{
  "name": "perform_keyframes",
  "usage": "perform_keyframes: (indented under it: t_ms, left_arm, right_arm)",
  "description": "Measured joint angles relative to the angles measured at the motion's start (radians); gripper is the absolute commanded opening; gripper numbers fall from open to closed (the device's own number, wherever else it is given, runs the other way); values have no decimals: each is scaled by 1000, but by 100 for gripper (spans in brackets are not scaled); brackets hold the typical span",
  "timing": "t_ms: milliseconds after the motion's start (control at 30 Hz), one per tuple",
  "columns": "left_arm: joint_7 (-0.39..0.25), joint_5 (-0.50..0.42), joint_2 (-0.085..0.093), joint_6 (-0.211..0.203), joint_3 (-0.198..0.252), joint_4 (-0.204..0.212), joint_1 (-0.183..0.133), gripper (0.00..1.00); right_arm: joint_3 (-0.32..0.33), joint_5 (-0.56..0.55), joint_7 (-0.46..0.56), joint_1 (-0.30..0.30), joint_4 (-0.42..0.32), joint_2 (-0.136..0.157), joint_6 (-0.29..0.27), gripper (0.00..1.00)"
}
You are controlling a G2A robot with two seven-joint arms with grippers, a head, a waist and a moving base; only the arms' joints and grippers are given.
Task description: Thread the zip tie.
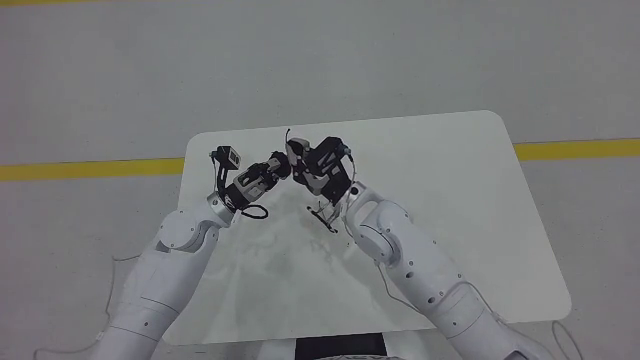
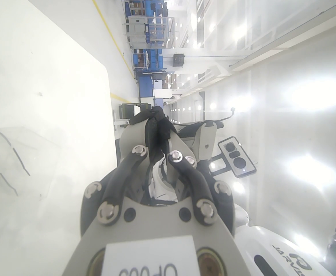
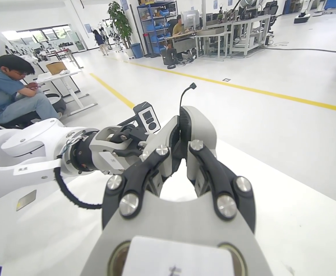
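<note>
Both arms meet above the desk (image 1: 480,220), well clear of its surface, with the zip tie (image 3: 193,86) between them. The right gripper (image 3: 182,122) has its fingers pressed shut on the strap, and the free end with its small head curves up out of the fingertips. The left gripper (image 2: 156,133) sits just beside it, fingers also closed, on a dark folded strip that looks like the tie's other end, though the black pads make this hard to confirm. The tie is probably very light, springy and smooth, so it bends away easily and can slip or twist in a loose pinch. Each end is best held close to its tip, leaving only a short, stiff stub to steer into the head. A few spare ties (image 2: 12,156) lie on the desk below.
</note>
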Motion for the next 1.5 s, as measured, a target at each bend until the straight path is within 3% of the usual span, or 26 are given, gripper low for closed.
perform_keyframes:
  t_ms: [1500]
  left_arm:
    - [0, 0, 0, 0, 0, 0, 0, 0]
  right_arm:
    - [11, -15, 0, -7, -3, 3, -13, 0]
